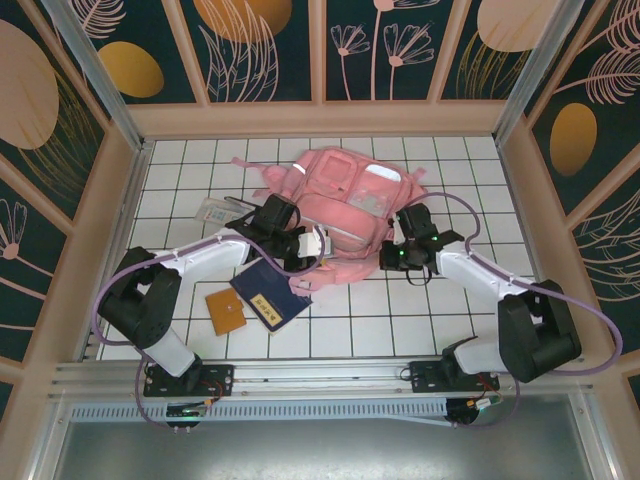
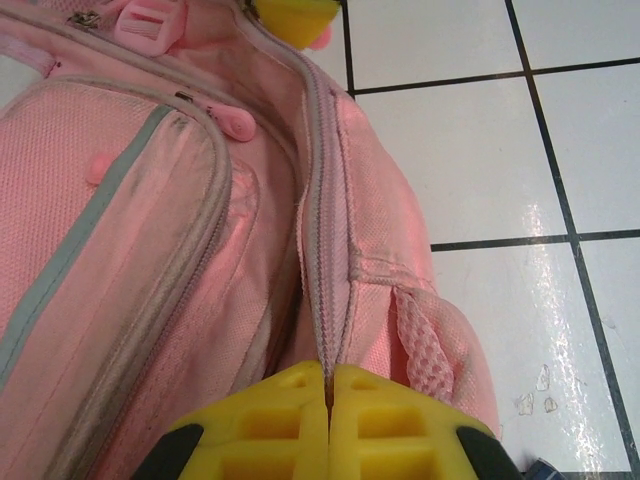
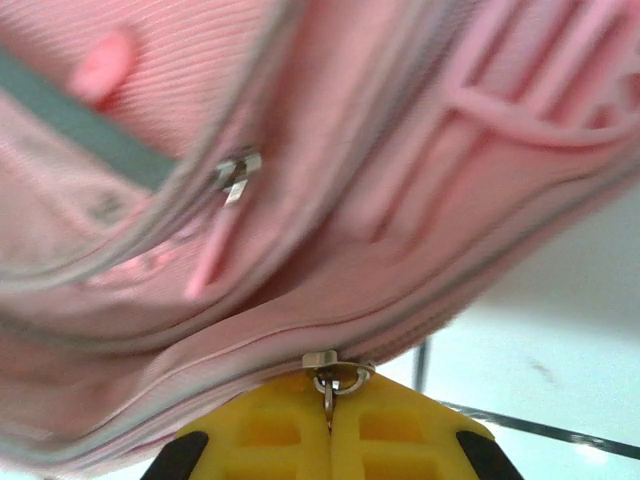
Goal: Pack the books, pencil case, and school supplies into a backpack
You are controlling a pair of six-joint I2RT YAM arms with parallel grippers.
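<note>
We see the pink backpack (image 1: 350, 200) lying on the white-tiled table (image 1: 400, 320), toward its far side, with both arms reaching in to its near edge.

The left fingers (image 1: 318, 243) sit at the near-left edge of the backpack. From the left wrist these left fingers (image 2: 320, 395) are clenched, yellow faces pressed together. The backpack's zipper (image 2: 325, 250) runs straight down into the seam between them, so they pinch the backpack there. How much is caught we cannot tell, as the bottom of the frame cuts the fingers off. A yellow piece (image 2: 290, 12) at the far end of that zipper is cropped by the top edge, and we cannot say what it is.

The right fingers (image 1: 385, 258) meet the near-right edge of the backpack. From the right wrist the right fingers (image 3: 322, 405) are also clenched, gripping the small metal zipper pull (image 3: 330, 385) that hangs from its slider (image 3: 335, 362) on the backpack's edge. That view is blurred, so the pockets and the grey strip above are soft shapes only.

From above, the left arm covers the near-left corner of the backpack, and the backpack's opening is hard to make out.

The navy-blue book (image 1: 270, 297), with its yellow label, lies on the table just near-left of the backpack, its upper corner under the left arm. The orange-brown notebook (image 1: 225, 312) lies left of the book, farther from the backpack. The pencil case (image 1: 213, 212) lies left of the backpack, too small for us to read its contents.
</note>
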